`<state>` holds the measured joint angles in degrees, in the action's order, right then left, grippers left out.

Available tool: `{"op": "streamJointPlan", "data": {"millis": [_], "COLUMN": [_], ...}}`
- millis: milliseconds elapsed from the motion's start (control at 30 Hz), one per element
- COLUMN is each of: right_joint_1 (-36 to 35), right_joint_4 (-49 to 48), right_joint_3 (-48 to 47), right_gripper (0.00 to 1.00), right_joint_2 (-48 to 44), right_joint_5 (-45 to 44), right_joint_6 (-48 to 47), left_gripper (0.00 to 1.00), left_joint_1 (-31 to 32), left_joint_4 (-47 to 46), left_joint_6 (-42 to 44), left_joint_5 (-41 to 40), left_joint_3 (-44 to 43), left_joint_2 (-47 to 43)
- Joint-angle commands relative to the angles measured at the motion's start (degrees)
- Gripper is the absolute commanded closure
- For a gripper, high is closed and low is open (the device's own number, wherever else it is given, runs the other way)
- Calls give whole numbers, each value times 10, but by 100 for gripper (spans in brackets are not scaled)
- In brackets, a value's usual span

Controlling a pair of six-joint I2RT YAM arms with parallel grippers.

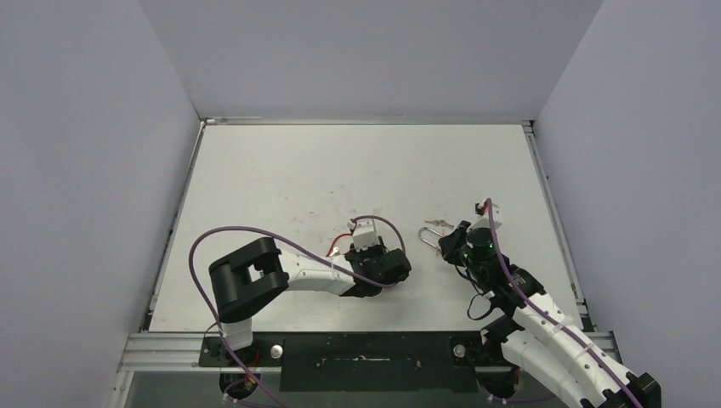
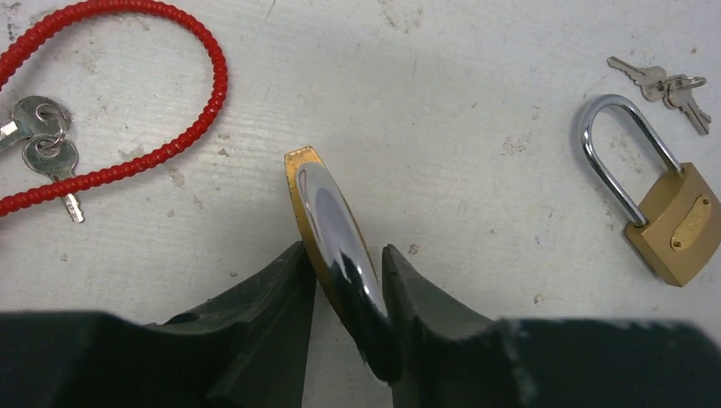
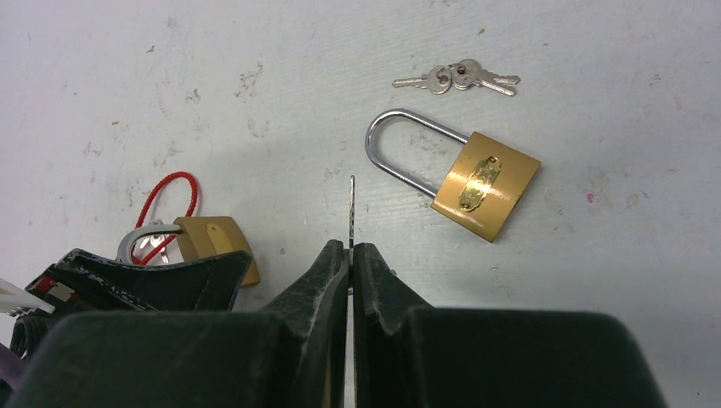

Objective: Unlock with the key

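My left gripper [image 2: 347,255] is shut on a brass padlock [image 2: 327,221], held edge-on just above the table. The same padlock shows in the right wrist view [image 3: 208,238] with its shackle and a red cord [image 3: 166,191]. My right gripper [image 3: 350,248] is shut on a thin key [image 3: 351,204], whose blade sticks out ahead of the fingertips, edge-on. In the top view the left gripper [image 1: 393,263] and right gripper [image 1: 455,242] face each other a short way apart near the table's front.
A second brass padlock [image 3: 485,183] with a closed chrome shackle lies flat on the table just ahead of the right gripper, a pair of keys [image 3: 459,78] beyond it. A red coiled cord [image 2: 153,153] with two more keys [image 2: 42,136] lies left of the held padlock.
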<state>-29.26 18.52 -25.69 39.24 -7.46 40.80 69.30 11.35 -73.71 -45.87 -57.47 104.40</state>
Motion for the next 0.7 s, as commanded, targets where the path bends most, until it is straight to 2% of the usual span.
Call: {"op": "streamJointPlan", "data": {"millis": [0, 133, 200, 300, 400, 433, 533, 567, 667], "right_joint_1": [3, 3, 4, 4, 4, 4, 4, 4, 5], "right_joint_4": [-7, -2, 0, 2, 1, -1, -1, -1, -5], "right_joint_3": [1, 0, -2, -4, -5, -4, -5, -5, -5], "right_gripper": [100, 100, 100, 100, 100, 100, 100, 100, 100], "right_joint_2": [-11, -18, -18, -16, -12, -10, -5, -5, -4], "right_joint_5": [-5, -5, -7, -7, -8, -8, -7, -7, -1], "right_joint_6": [-11, -10, -10, -10, -8, -7, -5, -2, 1], "left_gripper": [74, 94, 98, 100, 100, 95, 63, 56, 51], "left_joint_1": [-2, -7, -11, -13, -14, -14, -14, -14, -14], "left_joint_4": [5, -64, -115, -147, -150, -157, -191, -204, -237], "left_joint_6": [35, 168, 255, 356, 411, 422, 432, 430, 415], "left_joint_5": [-14, 11, 46, 92, 115, 117, 117, 116, 107], "left_joint_3": [-31, -19, -6, 1, 6, 10, 33, 41, 56], "left_joint_2": [-2, -17, -24, -31, -38, -41, -54, -58, -62]}}
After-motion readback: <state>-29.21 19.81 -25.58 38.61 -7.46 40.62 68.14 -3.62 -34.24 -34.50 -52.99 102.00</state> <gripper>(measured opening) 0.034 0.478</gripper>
